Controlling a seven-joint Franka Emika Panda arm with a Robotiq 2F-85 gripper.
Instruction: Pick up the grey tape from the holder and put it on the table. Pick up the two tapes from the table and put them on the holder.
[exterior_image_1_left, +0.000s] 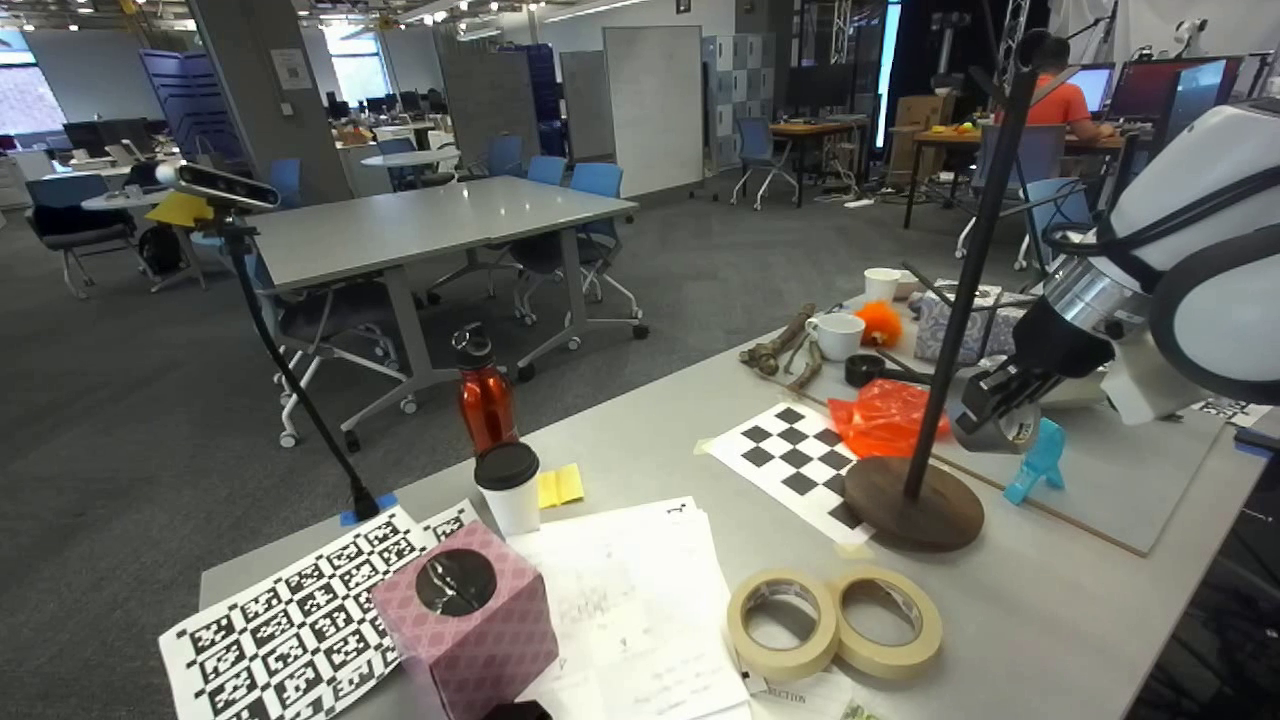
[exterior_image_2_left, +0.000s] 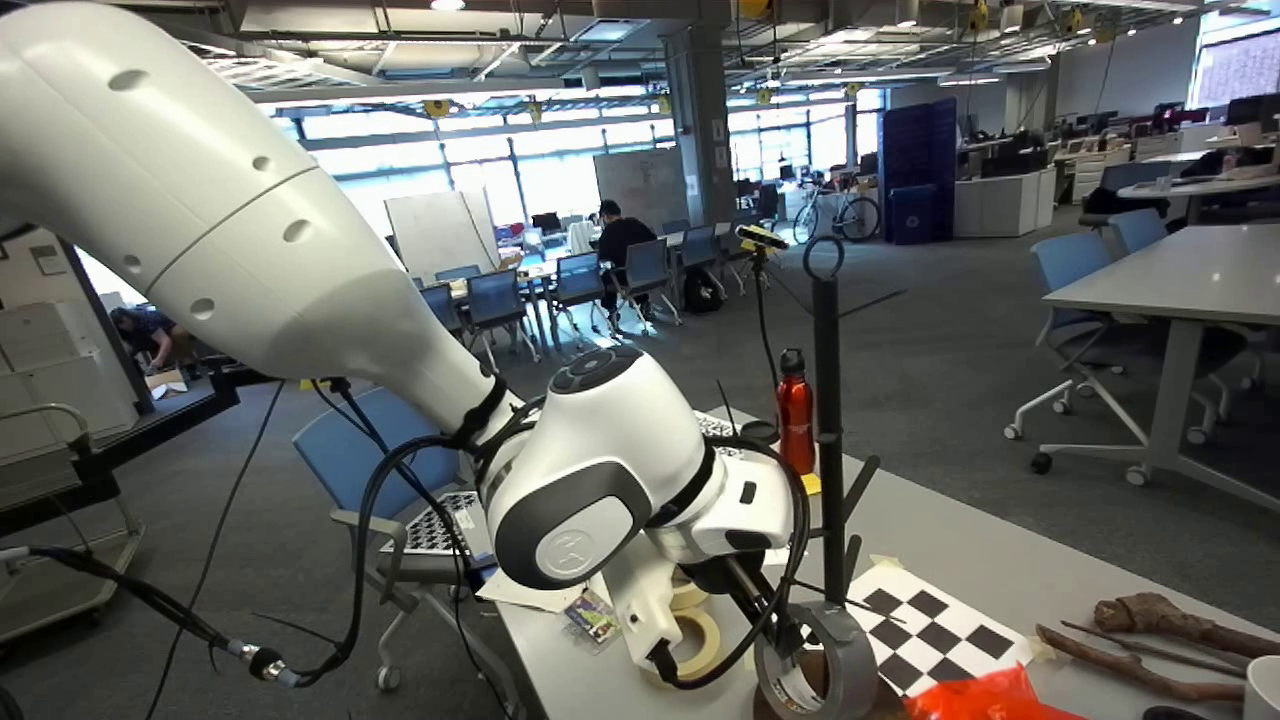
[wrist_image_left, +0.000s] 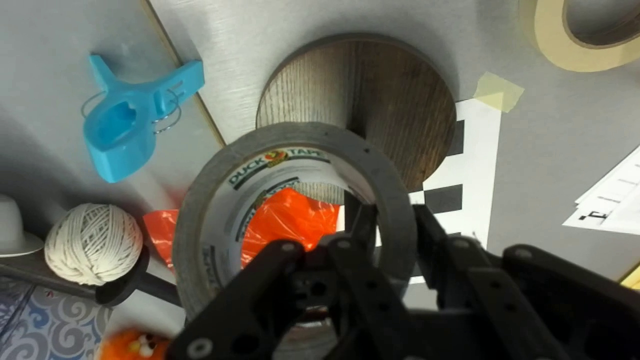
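End effector (wrist_image_left: 396, 220) clamped on one wall of the grey duct tape roll (wrist_image_left: 300, 132), raised beside the holder (exterior_image_1_left: 957, 320); can't tell if it's clear. Probably step one; next: free it if hooked, lower to desk (exterior_image_1_left: 1060, 600), release.

The gripper (wrist_image_left: 395, 224) is clasping the wall of the grey tape (wrist_image_left: 300, 132), one finger inside the ring, one outside. Orange plastic (wrist_image_left: 292, 217) is showing through the hole. The tape is partly covering the brown base of the holder (wrist_image_left: 400, 110). At upper right, a cream tape (wrist_image_left: 555, 45) is lying partly outside the view; at left, a blue clamp (wrist_image_left: 117, 155) is resting.
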